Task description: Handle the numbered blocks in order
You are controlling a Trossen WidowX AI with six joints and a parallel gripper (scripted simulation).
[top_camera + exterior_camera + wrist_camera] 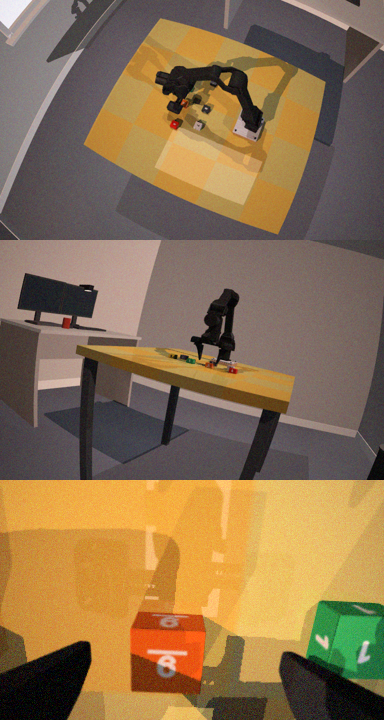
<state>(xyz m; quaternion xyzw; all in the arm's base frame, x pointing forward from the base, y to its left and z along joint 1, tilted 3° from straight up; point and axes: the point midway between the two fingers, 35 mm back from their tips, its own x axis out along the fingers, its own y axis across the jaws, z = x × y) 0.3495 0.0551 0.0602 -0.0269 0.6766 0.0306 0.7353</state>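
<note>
My gripper (208, 361) (187, 656) is open and empty, low over the orange block (184, 103) (209, 365) (167, 660). In the wrist view the block stands between the fingertip lines, nearer the left finger, with no contact visible. Its digit has a bar above it and looks like an upside-down 9. A green block (192, 89) (190, 361) (350, 640) is beyond the right finger; its digit looks like 1. A red block (174, 124) (233, 370), a white block (197, 125) and a black block (206, 108) stand nearby; their digits are too small to read.
A dark blue block (213, 83) (184, 356) and a yellow block (173, 356) stand farther along the checkered table (135, 147) (181, 375). The arm hides the yellow one in the top view. The arm's pale base plate (240, 131) is on the table.
</note>
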